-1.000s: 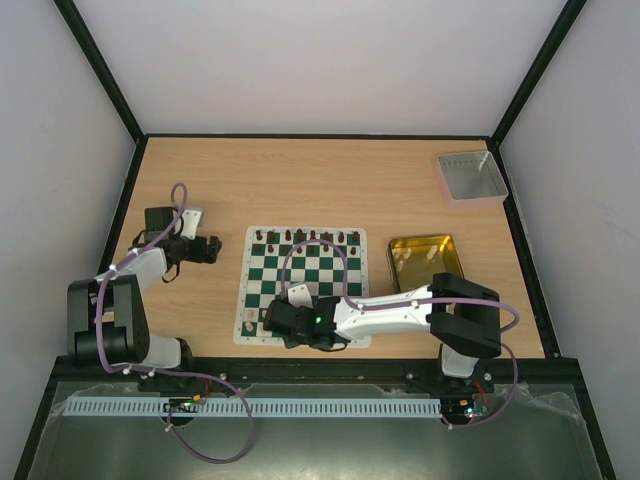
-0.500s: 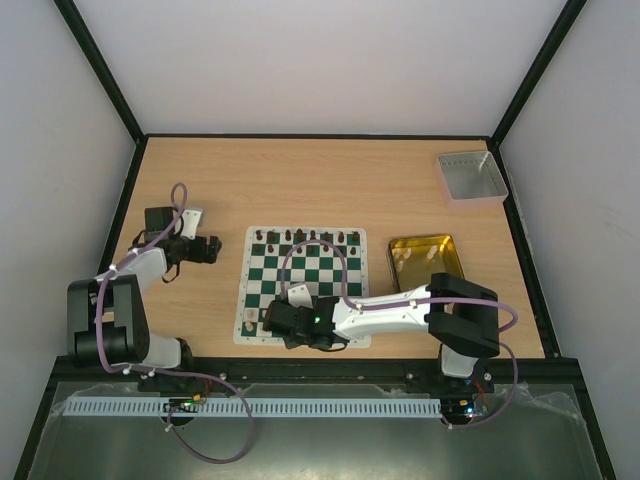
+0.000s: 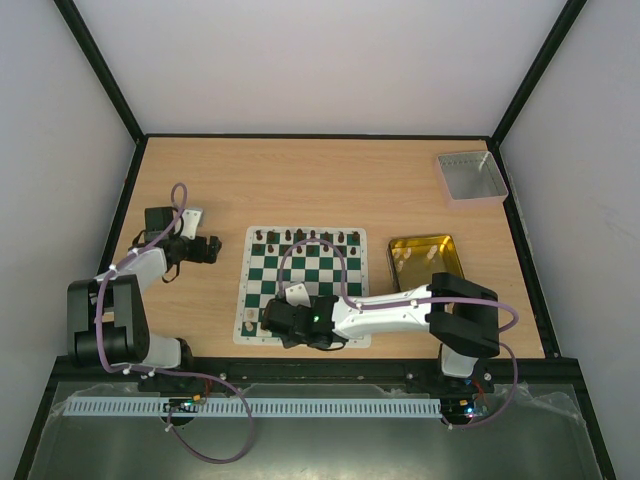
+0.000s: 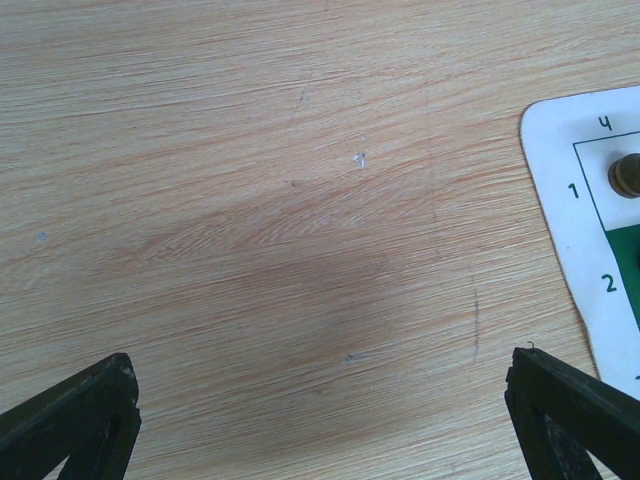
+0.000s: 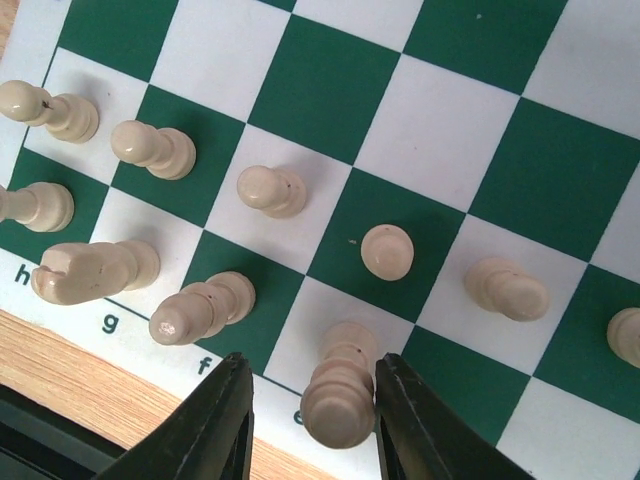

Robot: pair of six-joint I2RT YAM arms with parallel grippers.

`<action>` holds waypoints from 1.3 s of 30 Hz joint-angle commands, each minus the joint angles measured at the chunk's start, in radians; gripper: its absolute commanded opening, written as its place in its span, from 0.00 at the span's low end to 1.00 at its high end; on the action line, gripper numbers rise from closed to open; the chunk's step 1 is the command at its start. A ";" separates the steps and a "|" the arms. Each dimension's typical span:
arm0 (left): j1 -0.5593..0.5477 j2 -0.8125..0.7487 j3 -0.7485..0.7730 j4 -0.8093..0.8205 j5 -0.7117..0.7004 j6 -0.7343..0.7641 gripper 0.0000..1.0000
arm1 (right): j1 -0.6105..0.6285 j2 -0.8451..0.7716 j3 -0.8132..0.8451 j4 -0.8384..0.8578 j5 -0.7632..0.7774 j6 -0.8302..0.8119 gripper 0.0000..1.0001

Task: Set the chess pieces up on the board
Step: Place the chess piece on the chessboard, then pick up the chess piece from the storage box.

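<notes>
The board [image 3: 310,270] lies mid-table, green and white checks. Dark chess pieces [image 3: 305,237] line its far row. Cream chess pieces [image 5: 150,148] stand on the near rows in the right wrist view. My right gripper [image 5: 314,362] is low over the board's near edge, by the letter e. Its jaws are open around an upright cream piece [image 5: 340,400]; there is a gap on the left side, and the right finger is very close. My left gripper [image 4: 320,362] hangs wide open over bare wood left of the board's corner [image 4: 560,150], holding nothing.
A gold tin [image 3: 425,262] with a few cream pieces inside sits right of the board. A grey square tray [image 3: 471,176] is at the far right corner. The right arm [image 3: 390,312] lies across the board's near right side.
The right jaws have spread apart, off the cream piece standing between them. The left arm has not moved.
</notes>
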 commanded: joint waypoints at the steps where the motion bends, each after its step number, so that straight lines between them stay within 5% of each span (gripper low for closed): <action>1: 0.004 -0.018 -0.010 0.009 0.008 0.007 1.00 | -0.001 -0.020 0.026 -0.020 0.009 0.010 0.34; 12: 0.005 -0.014 -0.007 0.007 0.007 0.008 0.99 | -0.006 -0.144 0.023 -0.094 0.064 0.021 0.45; 17: 0.005 -0.013 -0.007 0.008 0.007 0.007 0.99 | -0.088 -0.318 0.010 -0.157 0.109 0.009 0.45; 22: 0.004 -0.010 -0.006 0.006 0.010 0.009 0.99 | -0.353 -0.517 -0.060 -0.245 0.162 -0.071 0.47; 29: 0.004 -0.010 -0.006 0.005 0.013 0.010 0.99 | -0.824 -0.578 -0.178 -0.206 0.063 -0.205 0.44; 39: 0.003 0.003 -0.001 -0.001 0.019 0.013 0.99 | -1.208 -0.589 -0.238 -0.132 -0.090 -0.229 0.41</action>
